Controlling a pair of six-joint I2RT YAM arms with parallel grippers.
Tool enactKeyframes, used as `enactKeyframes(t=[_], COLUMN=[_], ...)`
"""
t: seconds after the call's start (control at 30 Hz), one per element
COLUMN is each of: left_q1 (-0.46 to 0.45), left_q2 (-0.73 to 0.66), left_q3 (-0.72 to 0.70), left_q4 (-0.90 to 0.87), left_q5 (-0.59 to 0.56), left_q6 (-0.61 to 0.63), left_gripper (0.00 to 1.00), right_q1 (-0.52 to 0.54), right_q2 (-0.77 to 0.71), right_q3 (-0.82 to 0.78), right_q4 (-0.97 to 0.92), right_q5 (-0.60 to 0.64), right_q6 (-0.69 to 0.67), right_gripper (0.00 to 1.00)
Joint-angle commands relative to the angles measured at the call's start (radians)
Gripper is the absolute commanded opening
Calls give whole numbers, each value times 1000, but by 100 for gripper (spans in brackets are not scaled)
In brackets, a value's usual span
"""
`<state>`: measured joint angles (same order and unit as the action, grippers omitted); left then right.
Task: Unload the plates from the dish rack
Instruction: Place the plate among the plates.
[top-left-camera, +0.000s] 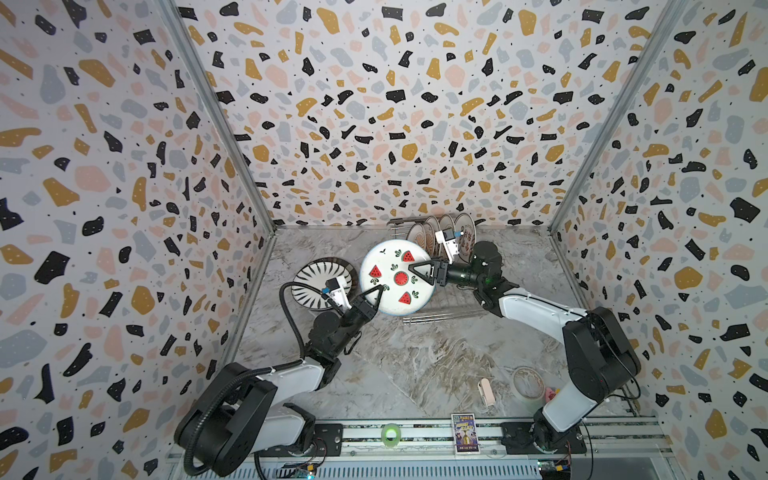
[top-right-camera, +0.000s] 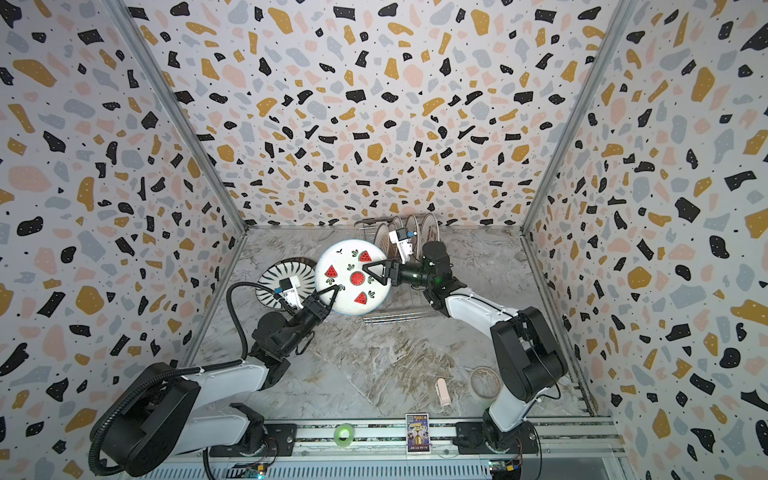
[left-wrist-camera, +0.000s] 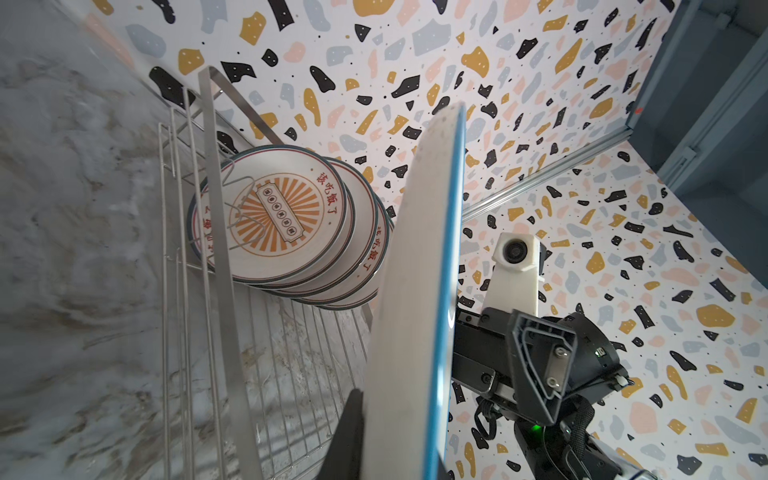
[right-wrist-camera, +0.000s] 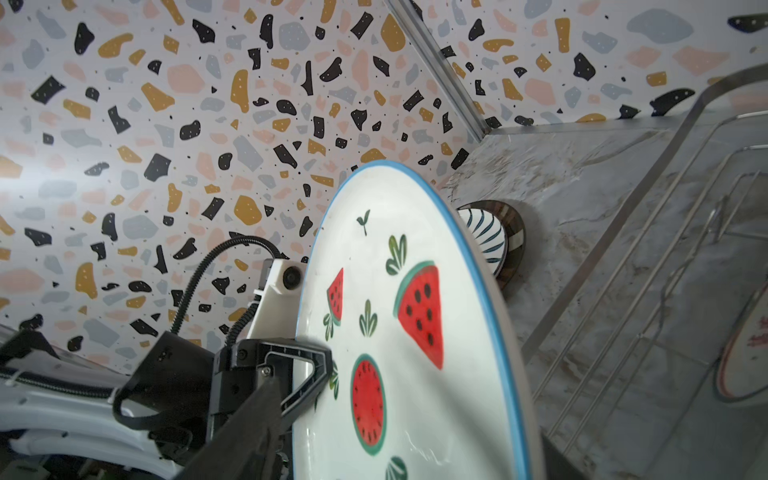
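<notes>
A watermelon-printed plate (top-left-camera: 395, 286) (top-right-camera: 351, 286) with a blue rim hangs tilted above the table, left of the dish rack (top-left-camera: 440, 312) (top-right-camera: 395, 318). My left gripper (top-left-camera: 376, 293) (top-right-camera: 330, 296) is shut on its near-left rim; in the left wrist view (left-wrist-camera: 399, 449) the plate (left-wrist-camera: 415, 291) shows edge-on. My right gripper (top-left-camera: 415, 270) (top-right-camera: 368, 270) (right-wrist-camera: 407, 436) stands open, its jaws wide on either side of the plate (right-wrist-camera: 415, 332). Several sunburst, red-lettered plates (top-left-camera: 424, 233) (left-wrist-camera: 274, 216) stand upright at the rack's far end. A black-striped plate (top-left-camera: 311, 274) (right-wrist-camera: 486, 237) lies flat on the table at the left.
A translucent tape roll (top-left-camera: 528, 384) and a small pink object (top-left-camera: 485, 390) lie near the right arm's base. On the front rail sit a green ring (top-left-camera: 390, 433) and a card (top-left-camera: 465, 432). Terrazzo walls close in on three sides.
</notes>
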<state>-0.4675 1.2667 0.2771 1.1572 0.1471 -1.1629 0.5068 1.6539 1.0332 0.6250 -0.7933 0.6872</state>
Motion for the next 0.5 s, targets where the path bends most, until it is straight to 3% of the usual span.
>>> enactKeyframes(t=[0.0, 0.3, 0.4, 0.43, 0.47], left_q1=[3, 56, 99, 121, 142], left_q2=[-70, -123, -153, -164, -174], left_q3=[11, -20, -32, -32, -32], left_q4=[105, 95, 49, 30, 14], left_q5=[-78, -127, -139, -140, -137], left_q6=[-47, -105, -106, -104, -103], left_gripper=[0, 0, 0, 0, 0], right_q1=[7, 30, 72, 90, 108], right_q2=[-50, -63, -63, -67, -69], right_q3=[27, 67, 106, 117, 127], right_q4=[-31, -149, -245, -267, -286], right_q5=[48, 168, 291, 341, 392], right_q6=[-41, -124, -199, -224, -242], right_gripper=[82, 86, 90, 99, 99])
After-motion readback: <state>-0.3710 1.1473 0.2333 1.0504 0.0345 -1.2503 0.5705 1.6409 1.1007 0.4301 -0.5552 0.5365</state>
